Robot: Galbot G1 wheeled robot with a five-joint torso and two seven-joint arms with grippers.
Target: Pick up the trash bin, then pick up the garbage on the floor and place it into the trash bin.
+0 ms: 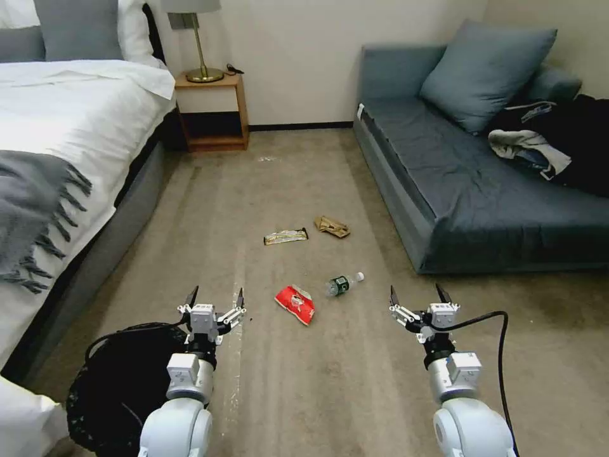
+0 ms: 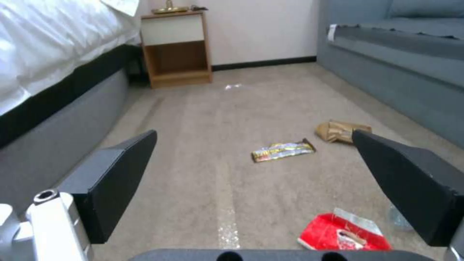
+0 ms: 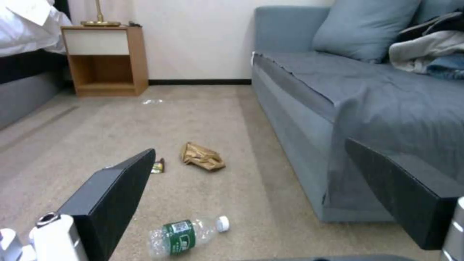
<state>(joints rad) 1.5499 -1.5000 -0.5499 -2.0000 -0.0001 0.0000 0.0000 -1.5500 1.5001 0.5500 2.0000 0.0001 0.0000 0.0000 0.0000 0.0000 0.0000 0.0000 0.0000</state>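
The black trash bin (image 1: 120, 387) stands on the carpet at the lower left, partly behind my left arm. My left gripper (image 1: 216, 297) hovers open just beyond the bin's far rim, holding nothing. My right gripper (image 1: 417, 294) is open too, over bare carpet near the sofa's front corner. Between them lie the red snack bag (image 1: 295, 304) (image 2: 344, 235) and the clear bottle with a green label (image 1: 342, 284) (image 3: 186, 233). Farther off lie the gold-and-black wrapper (image 1: 286, 237) (image 2: 282, 150) and the tan paper wad (image 1: 332, 226) (image 2: 340, 131) (image 3: 201, 157).
A bed (image 1: 63, 146) with a grey throw runs along the left. A blue-grey sofa (image 1: 482, 190) with clothes (image 1: 526, 146) piled on it lines the right. A wooden nightstand (image 1: 212, 111) with a lamp stands against the far wall. A cable (image 1: 501, 355) loops off my right wrist.
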